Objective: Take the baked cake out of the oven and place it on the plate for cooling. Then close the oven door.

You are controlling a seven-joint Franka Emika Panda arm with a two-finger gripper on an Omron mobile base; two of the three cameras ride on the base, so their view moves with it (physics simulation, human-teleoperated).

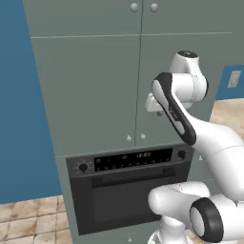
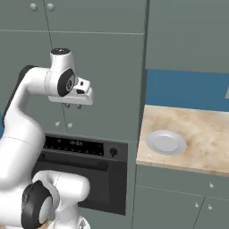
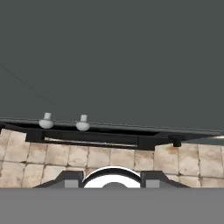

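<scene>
Flat, even light is filling all three rendered pictures, with no visible lamp and no glare. The cabinet doors (image 1: 95, 90) are showing as plain grey-green with hardly any shading. The plate (image 2: 166, 142) is casting only a faint shadow near the counter (image 2: 201, 134) front edge. The oven (image 1: 128, 190) front is staying dark and dull. Edges are looking slightly soft and jagged, without distortion at the borders.

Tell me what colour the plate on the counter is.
Plain white-grey; the plate shows best in the right base view, on the beige marbled counter.
</scene>
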